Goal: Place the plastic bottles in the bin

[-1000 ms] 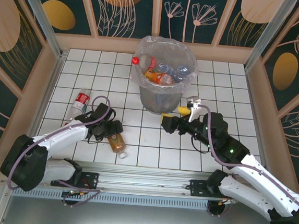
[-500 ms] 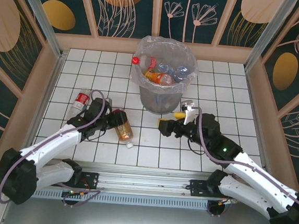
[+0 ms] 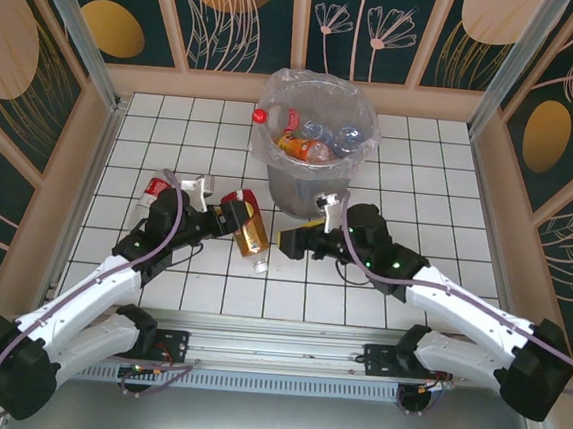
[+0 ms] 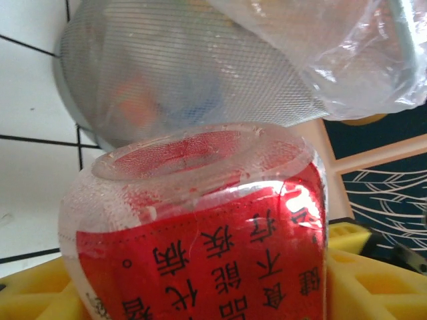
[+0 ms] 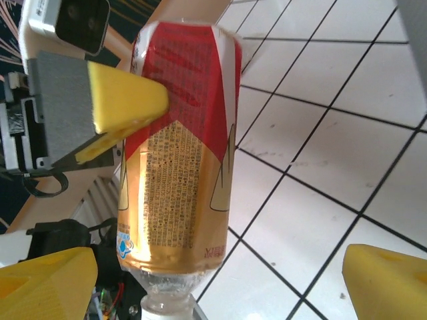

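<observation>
Overhead, the left gripper (image 3: 231, 213) is clamped across the red-and-gold bottle (image 3: 250, 231) near its base. The bottle is over the middle of the table (image 3: 419, 186), just off the bin's near-left side, tilted with its neck toward the near edge. The bin (image 3: 276, 103) stands at the middle of the far edge, with several bottles (image 3: 307, 146) lying inside its clear liner. The right gripper (image 3: 294, 240) sits just right of the held bottle's neck, close in front of the bin, its jaws spread wide with nothing in them. A second red-labelled bottle (image 3: 155, 185) lies toward the left edge, partly hidden behind the left arm.

From the left wrist, the red-and-gold bottle (image 4: 200, 233) is seen base-first, its red label with printed characters between the yellow pads (image 4: 373, 280) that press on either side. Beyond it rises the bin's grey mesh wall (image 4: 167, 67) with the liner (image 4: 347, 60) draped over the rim.

From the right wrist, the same bottle (image 5: 177, 153) appears with its base up and neck down over the white tiles (image 5: 320, 133). One yellow finger (image 5: 127, 100) of the left gripper presses on the red part of its label. The right gripper's own fingertips (image 5: 387, 280) stand far apart at the lower corners, not touching the bottle.
</observation>
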You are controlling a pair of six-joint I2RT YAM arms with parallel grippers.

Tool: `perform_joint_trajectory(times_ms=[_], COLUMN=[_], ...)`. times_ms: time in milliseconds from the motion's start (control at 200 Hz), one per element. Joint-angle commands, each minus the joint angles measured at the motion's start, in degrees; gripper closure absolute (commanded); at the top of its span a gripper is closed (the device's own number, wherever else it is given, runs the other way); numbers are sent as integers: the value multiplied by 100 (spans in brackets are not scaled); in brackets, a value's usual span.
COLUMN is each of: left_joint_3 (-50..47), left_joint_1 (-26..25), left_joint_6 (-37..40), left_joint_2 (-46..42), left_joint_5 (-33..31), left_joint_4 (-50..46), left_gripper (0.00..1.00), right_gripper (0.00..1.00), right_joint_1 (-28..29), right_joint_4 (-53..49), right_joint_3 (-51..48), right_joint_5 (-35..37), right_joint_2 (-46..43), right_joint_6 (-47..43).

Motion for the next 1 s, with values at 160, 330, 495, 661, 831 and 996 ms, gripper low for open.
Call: perform_joint_trajectory(times_ms=[160,330,495,661,831,996], left_joint_3=[-29,-24,60,197,270,338], left_joint_1=[-21,-29,-24,-30,-27,-26], left_joint_6=[-171,-220,-289,-258,-268,-220], left_joint_2=[-9,24,-7,-61,-57,-126], left_joint_5=[328,311,278,223,250,214], left_joint_4=[687,700,626,465,481,402], left_gripper=[34,33,32,31,30,21], right_gripper=[5,10,17,22,35,40], right_joint_1=[301,477,623,670,678,678], right_joint_4=[763,698,650,637,575,552], right_joint_3=[631,1087,1367,1401,1404,1371], right_joint_5=[-258,-94,-42,143,198,272], right_joint_2=[764,1312,1668,1729,1736,1641], right_joint_6=[161,144,100,109,104,93])
